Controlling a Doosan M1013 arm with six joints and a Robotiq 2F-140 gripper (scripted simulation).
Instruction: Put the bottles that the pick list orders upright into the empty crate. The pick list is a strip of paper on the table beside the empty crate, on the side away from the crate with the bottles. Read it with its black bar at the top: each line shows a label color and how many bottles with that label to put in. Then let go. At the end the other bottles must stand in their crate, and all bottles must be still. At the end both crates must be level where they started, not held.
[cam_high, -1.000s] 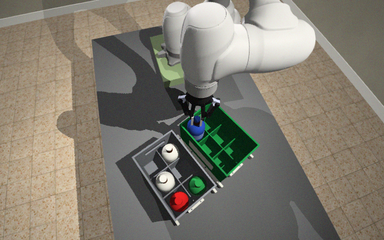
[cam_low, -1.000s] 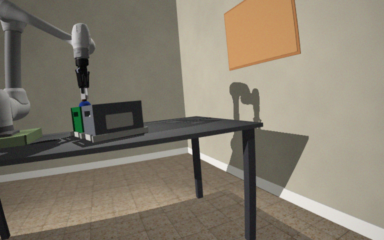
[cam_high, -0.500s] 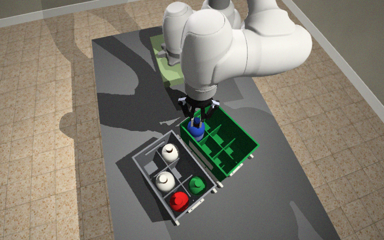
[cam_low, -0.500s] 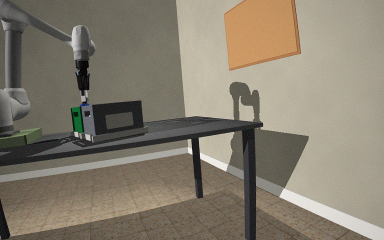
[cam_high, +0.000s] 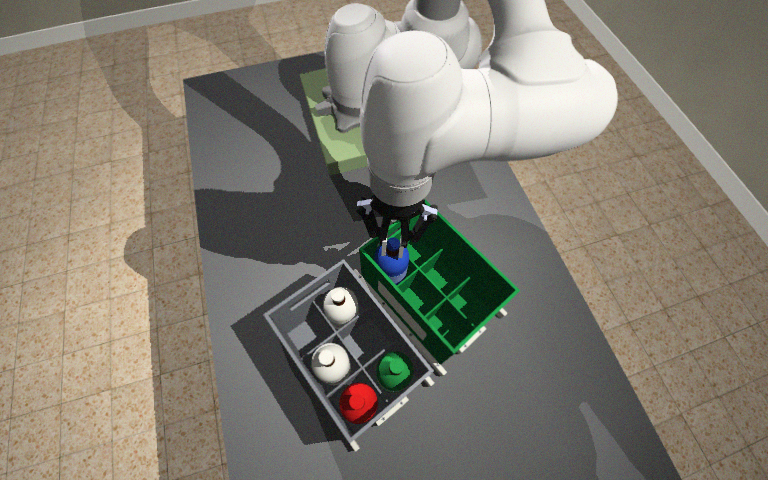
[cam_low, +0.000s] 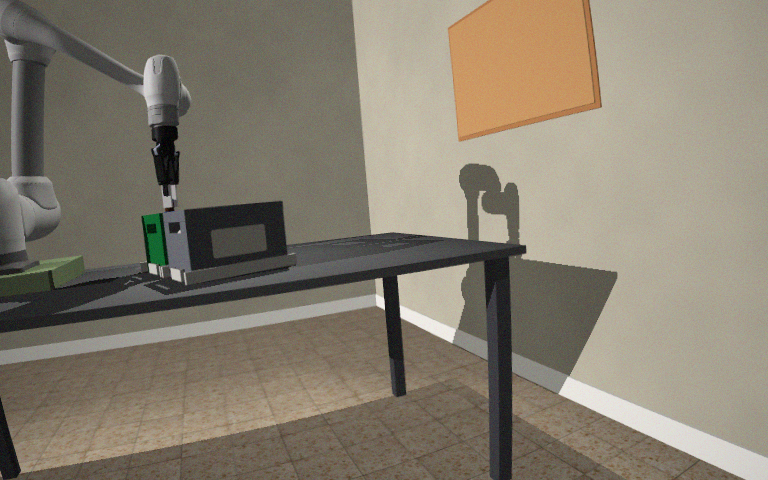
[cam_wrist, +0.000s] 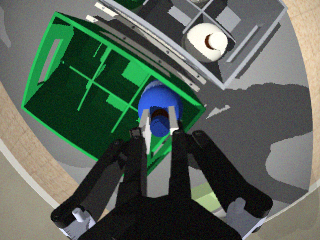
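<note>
My gripper (cam_high: 392, 249) (cam_low: 169, 198) (cam_wrist: 159, 116) is shut on the neck of a blue bottle (cam_high: 392, 264) (cam_wrist: 159, 96). The bottle is upright, partly down in a corner compartment of the green crate (cam_high: 481, 266) (cam_low: 154, 240) (cam_wrist: 35, 82); its base is hidden. I see no other bottle in that crate. In the grey crate (cam_high: 280, 323) (cam_low: 198, 237) (cam_wrist: 224, 82) stand a white bottle (cam_high: 339, 310) (cam_wrist: 200, 42), another white bottle (cam_high: 330, 367), a green bottle (cam_high: 394, 373) and a red bottle (cam_high: 357, 404). The pick list is not visible.
The two crates stand close side by side, with low pale rails (cam_high: 390, 412) (cam_low: 237, 270) around their bases. The arm's green base block (cam_high: 346, 153) (cam_low: 67, 268) is at the back of the table. The arm (cam_high: 407, 124) hides part of the table beyond the green crate.
</note>
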